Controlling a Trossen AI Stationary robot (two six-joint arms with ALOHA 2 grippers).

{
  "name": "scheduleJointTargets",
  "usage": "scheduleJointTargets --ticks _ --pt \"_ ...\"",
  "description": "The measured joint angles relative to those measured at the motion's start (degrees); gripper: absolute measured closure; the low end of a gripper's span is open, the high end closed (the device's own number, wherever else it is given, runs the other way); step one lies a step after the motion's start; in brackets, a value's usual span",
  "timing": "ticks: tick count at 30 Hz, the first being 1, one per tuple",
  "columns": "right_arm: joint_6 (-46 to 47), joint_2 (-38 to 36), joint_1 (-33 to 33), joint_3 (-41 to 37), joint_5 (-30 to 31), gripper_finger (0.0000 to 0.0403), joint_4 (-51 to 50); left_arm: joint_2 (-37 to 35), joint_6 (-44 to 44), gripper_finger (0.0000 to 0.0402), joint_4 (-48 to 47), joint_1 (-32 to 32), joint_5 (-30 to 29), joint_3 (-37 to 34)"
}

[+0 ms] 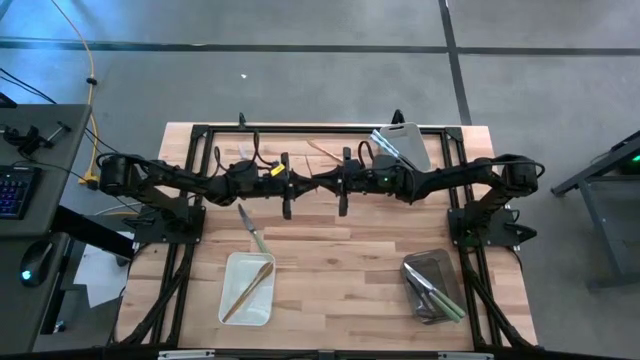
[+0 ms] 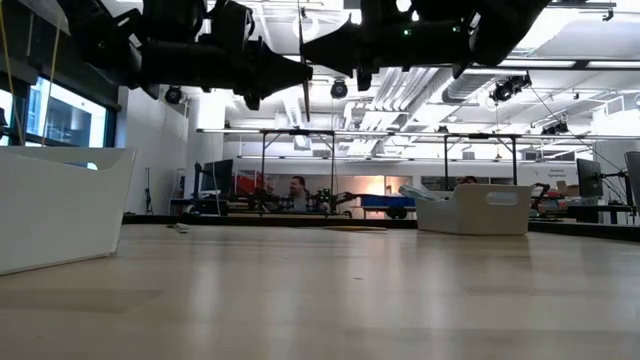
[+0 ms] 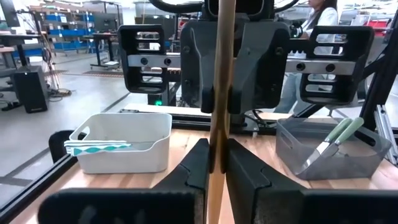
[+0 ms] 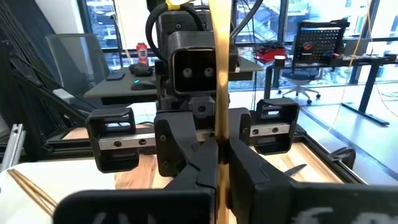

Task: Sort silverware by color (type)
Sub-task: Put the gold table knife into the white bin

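A slim gold utensil (image 3: 221,74) stands upright between my two grippers, above the far middle of the table; which end is up is hidden. My left gripper (image 1: 306,184) and my right gripper (image 1: 324,183) face each other tip to tip, both shut on it. In the low view it shows as a thin upright line (image 2: 300,40). A green-handled knife (image 1: 250,228) lies flat on the wood, nearer the front than my left gripper. Another gold piece (image 1: 320,150) lies by the far edge. My left gripper pinches the gold utensil's shaft (image 3: 214,152) between its two fingers. They come level from the table's left and lie across it. The utensil stands upright, clear of the table. My right gripper pinches the same shaft (image 4: 219,155) between its two fingers, level from the table's right and across it. Its hold sits close to the left gripper's.
A white tray (image 1: 228,300) at the near left holds a gold piece. A grey tray (image 1: 445,262) at the near right holds green-handled pieces. A white bin (image 1: 418,150) at the far right holds blue-handled ones. Black frame rails run along the table's edges.
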Motion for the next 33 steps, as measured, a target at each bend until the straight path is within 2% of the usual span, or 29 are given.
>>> scheduleJointTargets --ticks 4,8,11,14,17,20,23,28,33 --pt "0.9 0.0 0.0 0.0 0.0 0.0383 -0.5 0.0 0.1 0.0385 -0.8 0.0 0.0 0.0" --pt "-0.1 -0.7 0.0 0.0 1.7 0.0336 -1.3 -1.0 -0.3 0.0385 -3.3 0.0 -0.3 0.0" --pt "-3.2 -3.1 -0.3 0.0 4.9 0.0303 -6.3 -3.7 -0.3 0.0385 -8.8 0.0 -2.0 0.0" --pt "-5.9 -6.0 -0.7 0.0 8.8 0.0293 -13.0 -7.7 -0.8 0.0385 -16.6 0.0 -3.5 0.0" --pt "-8.7 -7.8 -1.7 -1.2 10.1 0.0309 -16.0 -12.8 -3.0 0.0385 -25.7 0.0 -3.7 0.0" --pt "-8.6 -8.2 -3.7 -3.6 9.8 0.0350 -15.9 -18.4 -8.0 0.0385 -37.5 -0.2 -3.7 0.3" --pt "-8.4 -8.0 -6.1 -6.8 7.9 0.0393 -13.5 -23.1 -12.9 0.0385 -53.2 -1.9 -5.2 3.4" --pt "-6.5 -8.0 -9.6 -10.6 6.2 0.0386 -8.9 -25.1 -20.5 0.0385 -77.5 -8.6 -11.3 12.7" --pt "-6.9 -8.0 -12.4 -10.6 3.9 0.0400 -7.6 -22.9 -33.7 0.0385 -93.8 -16.6 -11.4 20.8"
